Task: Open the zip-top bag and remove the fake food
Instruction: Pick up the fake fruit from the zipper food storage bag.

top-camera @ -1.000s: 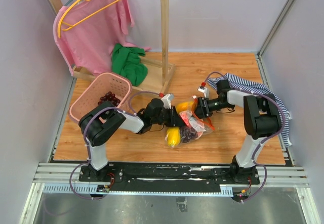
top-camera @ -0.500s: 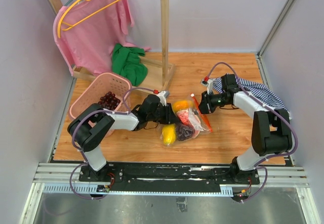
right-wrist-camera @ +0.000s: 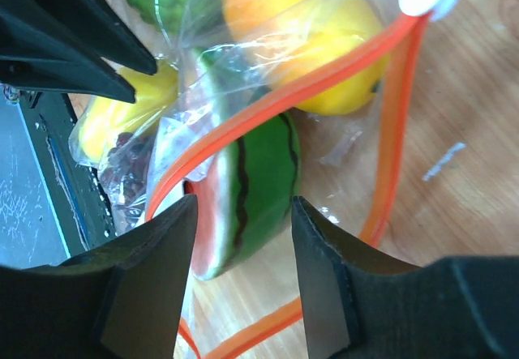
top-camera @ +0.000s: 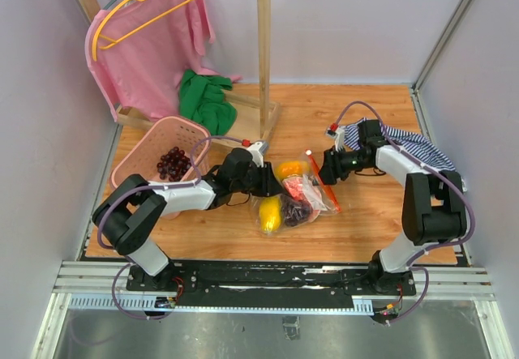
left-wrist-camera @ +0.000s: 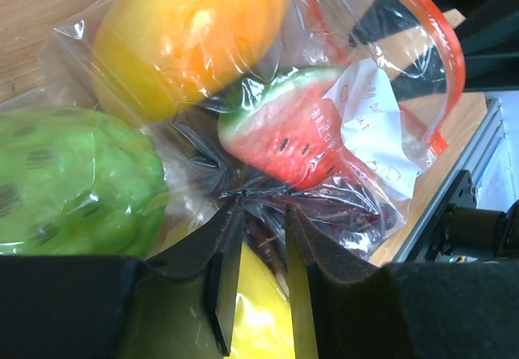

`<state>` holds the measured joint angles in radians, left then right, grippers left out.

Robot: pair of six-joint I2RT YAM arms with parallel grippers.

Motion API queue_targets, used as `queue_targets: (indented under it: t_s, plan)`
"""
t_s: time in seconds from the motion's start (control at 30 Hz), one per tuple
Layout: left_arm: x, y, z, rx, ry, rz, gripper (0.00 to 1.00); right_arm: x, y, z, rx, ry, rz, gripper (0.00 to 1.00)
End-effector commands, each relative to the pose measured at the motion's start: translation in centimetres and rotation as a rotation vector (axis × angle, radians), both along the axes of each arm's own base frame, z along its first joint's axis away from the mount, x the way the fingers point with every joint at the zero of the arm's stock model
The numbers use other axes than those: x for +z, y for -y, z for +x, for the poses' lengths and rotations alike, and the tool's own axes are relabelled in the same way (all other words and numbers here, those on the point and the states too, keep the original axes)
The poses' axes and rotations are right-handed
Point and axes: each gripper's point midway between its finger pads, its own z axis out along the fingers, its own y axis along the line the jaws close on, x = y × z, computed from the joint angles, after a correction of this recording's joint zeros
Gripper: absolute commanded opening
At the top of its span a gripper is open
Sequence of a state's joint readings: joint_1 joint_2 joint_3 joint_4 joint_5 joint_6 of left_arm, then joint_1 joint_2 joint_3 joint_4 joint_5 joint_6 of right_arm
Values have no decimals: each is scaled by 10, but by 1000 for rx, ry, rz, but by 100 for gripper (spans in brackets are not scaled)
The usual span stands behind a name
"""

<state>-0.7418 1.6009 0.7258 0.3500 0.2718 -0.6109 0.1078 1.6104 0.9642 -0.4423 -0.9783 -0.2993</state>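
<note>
Zip-top bag (top-camera: 315, 194) lies between left hand (top-camera: 272, 182) and right hand (top-camera: 325, 169).

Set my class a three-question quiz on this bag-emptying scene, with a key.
1. True or false: the zip-top bag is zipped shut.
2. What lies in the pink basket? A) dark grapes B) a banana C) a sponge
3. Which toy shows between the right gripper's fingers in its wrist view?
Key: 1 false, its orange strips gape apart; 2 A; 3 the watermelon slice.
</note>
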Motion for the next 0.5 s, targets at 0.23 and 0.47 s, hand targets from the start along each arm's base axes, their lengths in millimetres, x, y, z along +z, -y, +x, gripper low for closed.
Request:
queue_targets:
  t_s: [0.23, 0.47]
  plan:
    - [15, 31, -8, -29, -39, -79, 32, -11, -4, 0, 38, -125, 112, 60]
    - [3, 32, 2, 86, -19, 35, 34, -22, -1, -6, 21, -158, 88, 61]
